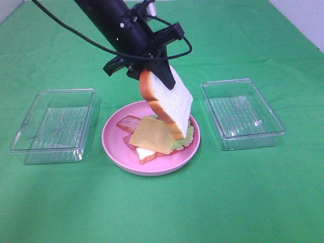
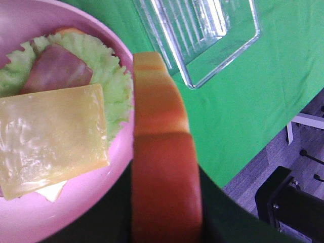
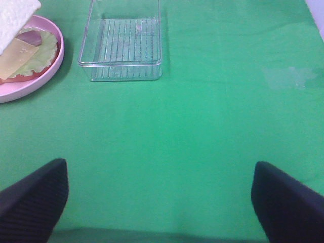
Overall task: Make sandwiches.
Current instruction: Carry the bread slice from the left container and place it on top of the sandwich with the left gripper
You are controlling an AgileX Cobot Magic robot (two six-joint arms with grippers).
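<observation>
The left pincer (image 1: pixel 158 71) has a bread slice (image 1: pixel 167 105) pinched by its crust and holds it tilted in the air over the pink plate (image 1: pixel 114 139), its lower corner near the cheese (image 1: pixel 151 135) and the lettuce (image 1: pixel 188 132); I can't tell whether it touches them. On the plate sits the rest of the stack: a yellow cheese square on top, ruffled lettuce showing at the right, bacon (image 1: pixel 128 123) poking out at the back left, and the second bread slice (image 1: pixel 147 154) at the bottom front.

A clear tray (image 1: pixel 54 125) stands on the green tabletop (image 1: pixel 162 207) to the plate's left, another tray (image 1: pixel 242 113) to its right.

The right pincer (image 3: pixel 157 195) hovers high over bare green cloth, well away from the plate, its fingers (image 3: pixel 33 200) spread wide with nothing between them.
</observation>
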